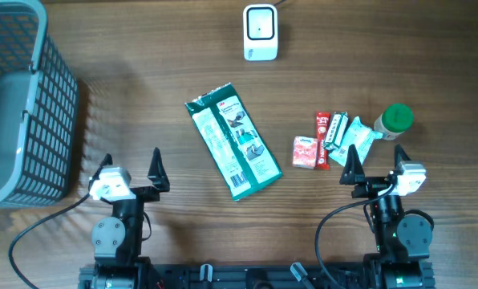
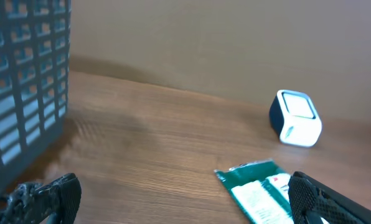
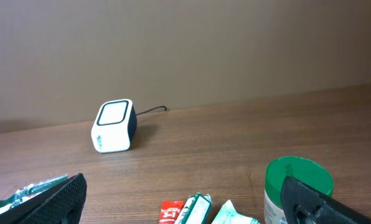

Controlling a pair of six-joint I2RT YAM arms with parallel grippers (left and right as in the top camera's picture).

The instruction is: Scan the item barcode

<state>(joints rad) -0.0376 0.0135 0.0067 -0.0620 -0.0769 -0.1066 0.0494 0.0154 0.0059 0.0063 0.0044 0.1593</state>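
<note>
left arm (image 1: 115, 234): parked low at the near edge of the overhead view, left side, forearm pointed away from the base.
left wrist (image 1: 111, 185): white housing seen on top, roughly level.
left gripper (image 1: 131, 162): jaws spread fully, nothing gripped.
left fingers (image 2: 48, 198): dark tips seen in both lower corners of the left wrist view, well apart.
right arm (image 1: 401, 231): parked low at the near edge, right side, same pose.
right wrist (image 1: 409, 177): white housing seen on top.
right gripper (image 1: 376, 156): jaws spread fully, nothing gripped.
right fingers (image 3: 56, 202): dark tips seen in both lower corners of the right wrist view, well apart.
</note>
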